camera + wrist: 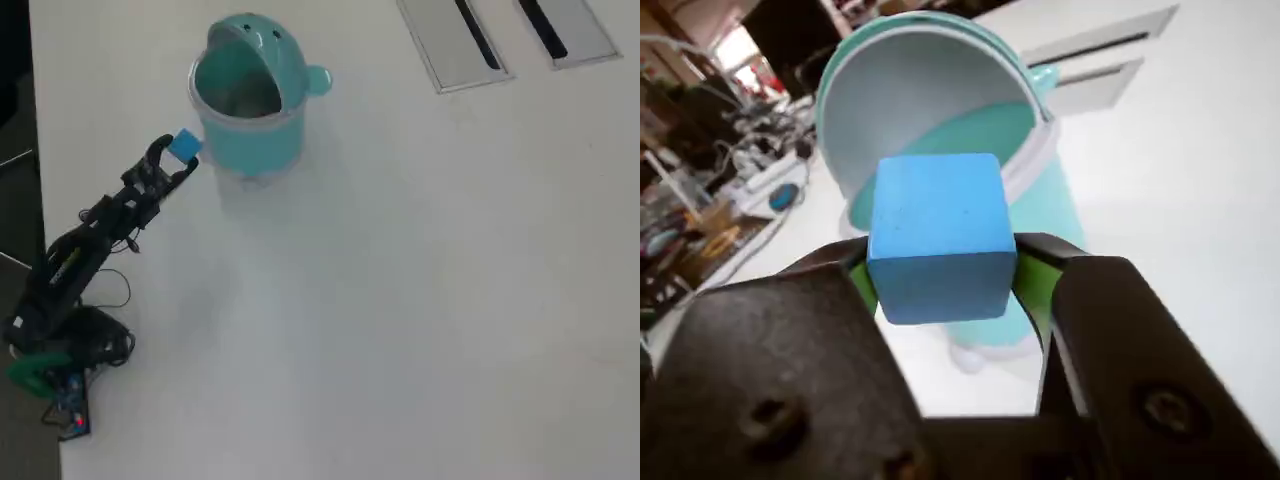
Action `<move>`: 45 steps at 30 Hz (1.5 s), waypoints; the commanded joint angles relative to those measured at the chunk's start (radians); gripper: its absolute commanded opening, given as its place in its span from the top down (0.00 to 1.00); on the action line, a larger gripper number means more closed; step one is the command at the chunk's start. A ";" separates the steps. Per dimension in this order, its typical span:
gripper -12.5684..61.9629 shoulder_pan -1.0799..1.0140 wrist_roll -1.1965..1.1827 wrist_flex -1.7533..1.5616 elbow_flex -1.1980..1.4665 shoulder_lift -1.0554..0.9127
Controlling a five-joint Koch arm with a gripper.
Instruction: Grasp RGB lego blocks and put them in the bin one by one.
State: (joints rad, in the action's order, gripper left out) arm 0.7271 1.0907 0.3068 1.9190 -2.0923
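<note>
Between the black jaws of the pincer [940, 275] sits the blue block [940, 235], clamped on its two sides with green pads pressing against it, so the pincer is closed on that block. Seen from the wrist view, the block fills the middle of the picture and the teal bin [1045, 190] stands just behind it, at twelve o'clock from the block, its domed hood arching over a pale inner wall. The overhead view shows the same grip from above: the pincer [178, 158] holds the blue block [184, 146] just beside the bin's outer wall, at about eight o'clock from the bin [290, 135], near its rim and not over its opening. Whether the block touches the wall cannot be told. The bin stands upright on the white table [420, 300], its two dot eyes on the hood at twelve o'clock and its small nub at three o'clock. The arm [90, 240] stretches from its base at the table's lower left edge toward one o'clock. Two flat grey panels [450, 45] lie well apart from the bin, at the table's upper right. No red or yellow-green block shows in either view.
</note>
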 commanded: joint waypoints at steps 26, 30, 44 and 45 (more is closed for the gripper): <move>0.70 0.037 0.236 -0.278 -0.900 0.828; 0.69 0.031 0.308 -0.278 -0.971 0.910; 0.49 0.054 0.514 -0.156 -0.861 0.761; 0.49 0.058 0.492 -0.156 -0.819 0.730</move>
State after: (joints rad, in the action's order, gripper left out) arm 0.7701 1.6230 0.1519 1.1213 -1.2609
